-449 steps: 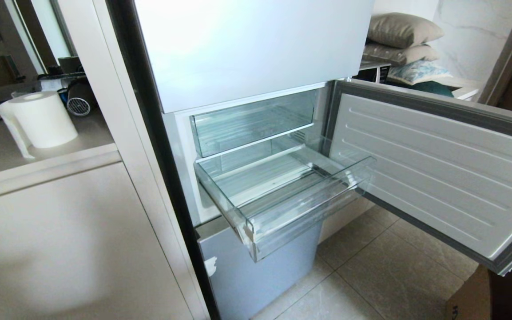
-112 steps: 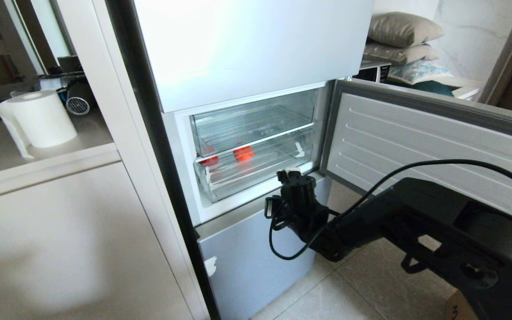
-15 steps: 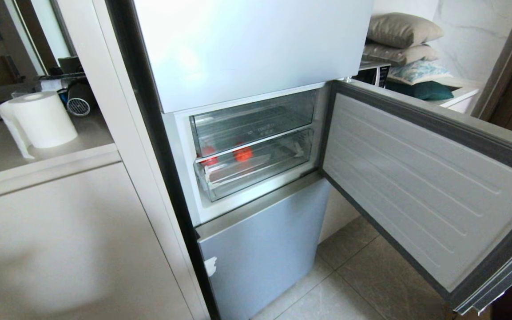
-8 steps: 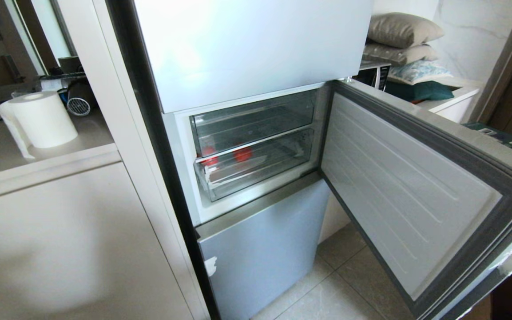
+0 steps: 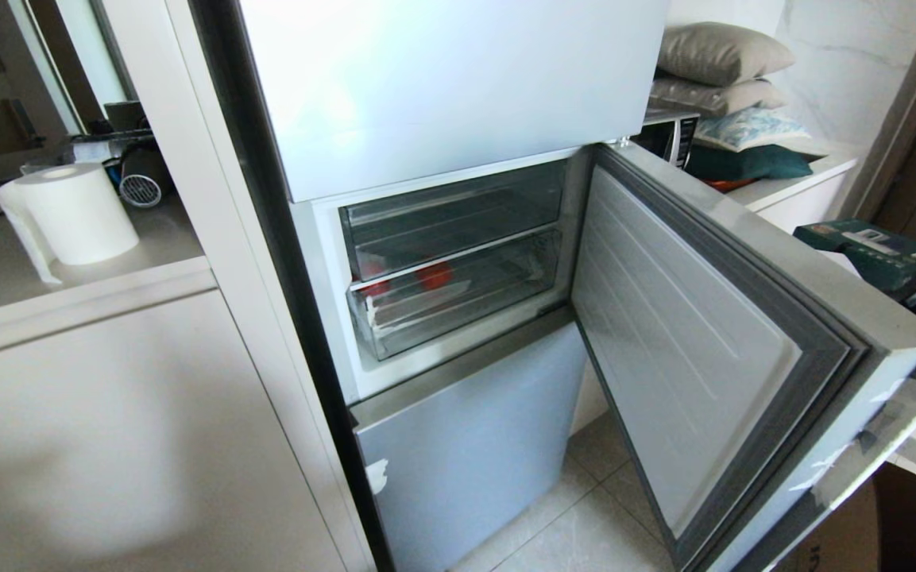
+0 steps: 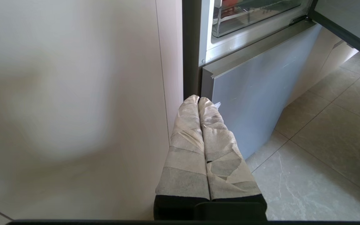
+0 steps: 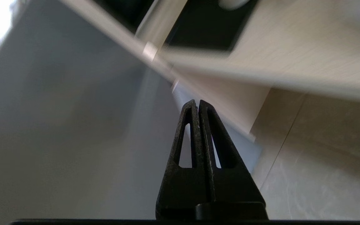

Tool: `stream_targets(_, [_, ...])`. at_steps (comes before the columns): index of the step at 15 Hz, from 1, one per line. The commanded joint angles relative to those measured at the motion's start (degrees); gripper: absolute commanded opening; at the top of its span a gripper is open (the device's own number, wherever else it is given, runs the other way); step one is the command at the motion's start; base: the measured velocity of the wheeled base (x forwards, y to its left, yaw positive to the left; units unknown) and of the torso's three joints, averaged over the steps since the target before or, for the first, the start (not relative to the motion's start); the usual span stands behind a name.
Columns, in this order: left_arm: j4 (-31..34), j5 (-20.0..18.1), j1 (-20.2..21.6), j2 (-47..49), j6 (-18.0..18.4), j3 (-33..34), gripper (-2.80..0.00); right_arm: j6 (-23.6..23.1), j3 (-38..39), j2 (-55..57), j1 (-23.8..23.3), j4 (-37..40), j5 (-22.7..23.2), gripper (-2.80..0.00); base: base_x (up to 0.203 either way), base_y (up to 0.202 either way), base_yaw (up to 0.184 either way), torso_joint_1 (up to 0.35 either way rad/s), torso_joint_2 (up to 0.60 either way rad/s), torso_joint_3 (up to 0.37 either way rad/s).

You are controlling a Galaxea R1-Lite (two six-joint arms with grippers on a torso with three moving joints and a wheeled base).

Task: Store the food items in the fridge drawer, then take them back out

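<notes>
Inside pale blue-silver fridge [image 5: 458, 87]: glossy red round fruit [image 5: 434, 275] in closed clear plastic drawer [image 5: 458, 306]. Right hand [image 7: 197, 104] closed, empty. Left hand [image 6: 198, 100] closed, parked. Risk: half-open door [image 5: 696, 342] blocking retrieval.

The fridge door [image 5: 712, 349] now stands swung farther toward shut than a second ago, baring a green box [image 5: 871, 254] on the ledge behind it. The fridge drawer [image 5: 458, 298], pulled out and empty half a minute ago, sits pushed in with a red fruit [image 5: 434, 276] inside.
</notes>
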Motion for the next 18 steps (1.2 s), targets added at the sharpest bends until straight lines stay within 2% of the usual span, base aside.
stream_targets(1, [0.0,0.0,0.0,0.0,0.0,0.0,-2.8,-0.8,-1.2,2.7,8.7,0.9,-2.6,-2.8,0.0,0.0,0.0,0.0,0.0,0.0])
stream_targets(6, [0.0,0.0,0.0,0.0,0.0,0.0,-2.8,-3.5,-4.2,6.9,25.1,1.5,-6.3,-2.8,0.0,0.0,0.0,0.0,0.0,0.0])
stream_targets(9, [0.0,0.0,0.0,0.0,0.0,0.0,-2.8,-4.2,-10.0,10.6,34.8,1.8,-12.8,-2.8,0.0,0.0,0.0,0.0,0.0,0.0])
stream_targets(12, [0.0,0.0,0.0,0.0,0.0,0.0,-2.8,-5.9,-18.5,15.1,42.2,4.3,-15.6,-2.8,0.0,0.0,0.0,0.0,0.0,0.0])
stream_targets(15, [0.0,0.0,0.0,0.0,0.0,0.0,-2.8,-8.9,-30.8,23.8,46.9,5.9,-17.4,-2.8,0.0,0.0,0.0,0.0,0.0,0.0])
stream_targets(18, [0.0,0.0,0.0,0.0,0.0,0.0,-2.8,-11.8,-43.9,35.4,48.1,7.2,-17.2,-2.8,0.0,0.0,0.0,0.0,0.0,0.0])
